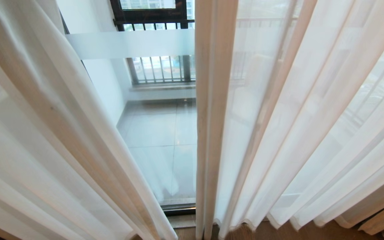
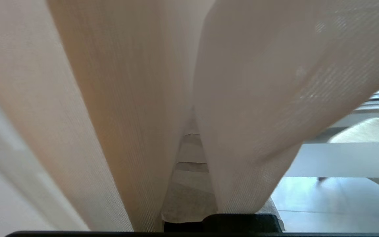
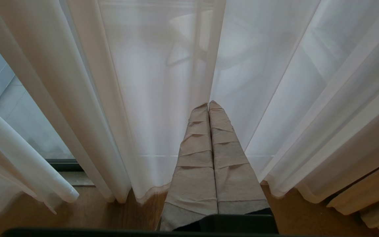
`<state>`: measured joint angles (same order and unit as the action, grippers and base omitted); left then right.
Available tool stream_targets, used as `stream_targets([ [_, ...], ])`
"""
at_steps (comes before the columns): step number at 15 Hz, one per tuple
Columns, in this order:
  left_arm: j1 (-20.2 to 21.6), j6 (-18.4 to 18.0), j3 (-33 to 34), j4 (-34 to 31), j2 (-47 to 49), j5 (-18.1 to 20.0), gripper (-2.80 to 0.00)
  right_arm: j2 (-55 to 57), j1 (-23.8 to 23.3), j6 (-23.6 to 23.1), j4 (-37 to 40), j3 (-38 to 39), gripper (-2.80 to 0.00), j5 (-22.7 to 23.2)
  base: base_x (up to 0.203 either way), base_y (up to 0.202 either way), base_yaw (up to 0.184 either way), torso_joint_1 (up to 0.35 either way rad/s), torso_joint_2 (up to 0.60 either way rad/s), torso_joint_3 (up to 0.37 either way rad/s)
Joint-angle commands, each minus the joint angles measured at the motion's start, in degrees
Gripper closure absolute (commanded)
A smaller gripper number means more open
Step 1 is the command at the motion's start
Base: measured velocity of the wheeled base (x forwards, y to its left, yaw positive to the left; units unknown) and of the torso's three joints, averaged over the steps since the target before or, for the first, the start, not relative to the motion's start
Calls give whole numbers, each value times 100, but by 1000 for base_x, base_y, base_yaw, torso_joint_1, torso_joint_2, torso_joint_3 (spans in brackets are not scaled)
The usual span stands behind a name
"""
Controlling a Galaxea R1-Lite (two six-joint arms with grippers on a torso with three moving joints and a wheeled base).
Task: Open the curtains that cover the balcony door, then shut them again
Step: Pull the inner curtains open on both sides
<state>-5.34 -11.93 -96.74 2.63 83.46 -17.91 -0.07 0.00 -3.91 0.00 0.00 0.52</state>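
Wood floor [image 3: 87, 210] runs along the near side; sheer curtains [image 3: 156, 108] hang down to it, hems touching or just above, can't tell. Dark door track [image 1: 178, 210] beyond the wood. Pale glossy balcony tiles [image 1: 158, 133] past the glass.

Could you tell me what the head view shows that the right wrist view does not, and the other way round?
Only the head view shows the frosted band across the glass door and the black railed window beyond it, seen through the gap between the sheer curtains. Only the right wrist view shows the right end effector, shut and wrapped in beige tape, pointing at the sheer fabric. Both share the parted sheers, the door's bottom track, the wooden floor and heavier beige drapes at the right edge.
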Motion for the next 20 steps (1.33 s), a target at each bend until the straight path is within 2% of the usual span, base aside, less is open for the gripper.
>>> stream_targets([
  [1, 268, 7, 25, 1, -49, -189, 0, 7, 0, -4, 0, 0, 0, 0, 0, 0, 0, 0, 0, 0],
  [6, 704, 15, 509, 9, -273, -223, 0, 7, 0, -4, 0, 0, 0, 0, 0, 0, 0, 0, 0, 0],
  [20, 728, 42, 788, -175, -567, -213, 0, 7, 4, -4, 0, 0, 0, 9, 0, 0, 0, 0, 0, 0],
])
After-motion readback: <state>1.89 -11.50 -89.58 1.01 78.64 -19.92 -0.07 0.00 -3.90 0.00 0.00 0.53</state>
